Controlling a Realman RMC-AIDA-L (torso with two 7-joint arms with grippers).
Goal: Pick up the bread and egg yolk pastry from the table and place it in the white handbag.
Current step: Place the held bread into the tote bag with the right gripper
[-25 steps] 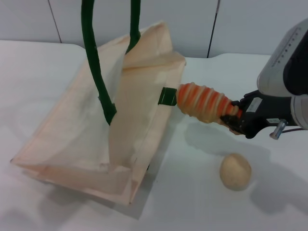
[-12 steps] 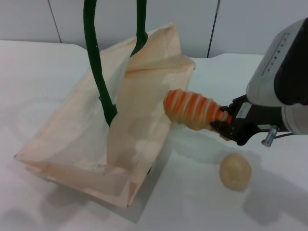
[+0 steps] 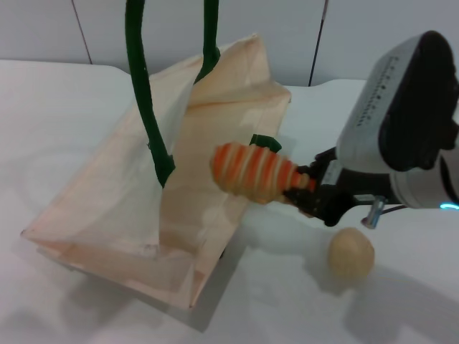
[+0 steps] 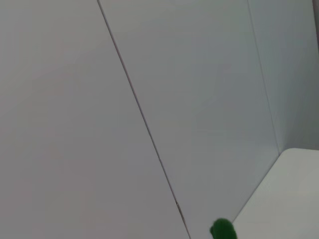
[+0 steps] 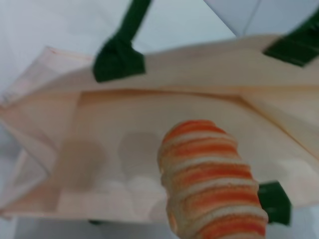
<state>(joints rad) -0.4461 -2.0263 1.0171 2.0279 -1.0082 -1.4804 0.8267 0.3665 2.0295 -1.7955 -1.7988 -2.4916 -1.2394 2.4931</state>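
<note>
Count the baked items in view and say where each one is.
2. The bread is held in the right hand at the white handbag opening. The egg yolk pastry sits on the table.

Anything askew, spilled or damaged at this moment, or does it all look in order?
Nothing spilled or damaged. The cream fabric handbag leans tilted with green rope handles pulled upward, mouth open. The right gripper holds the orange-striped loaf at its opening. The round beige pastry sits on the table.

white table, white handbag (lying open), egg yolk pastry
</note>
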